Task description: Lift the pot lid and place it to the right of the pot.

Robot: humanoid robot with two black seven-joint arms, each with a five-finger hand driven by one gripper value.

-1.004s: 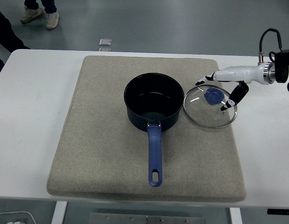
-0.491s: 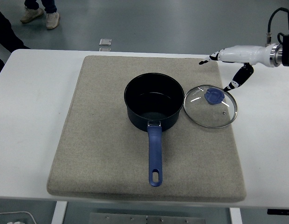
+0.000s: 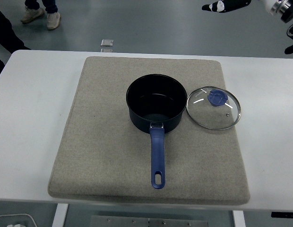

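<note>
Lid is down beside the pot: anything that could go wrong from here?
1. The lid lies at the mat's right edge, its rim about level with it; a nudge might tip it onto the table.
2. It nearly touches the pot; moving the pot by its handle could knock it.

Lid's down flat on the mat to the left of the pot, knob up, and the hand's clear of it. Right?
Not quite: in the head view the lid lies to the right of the pot, not the left. The rest holds: flat on the mat, knob up, right hand clear.
</note>
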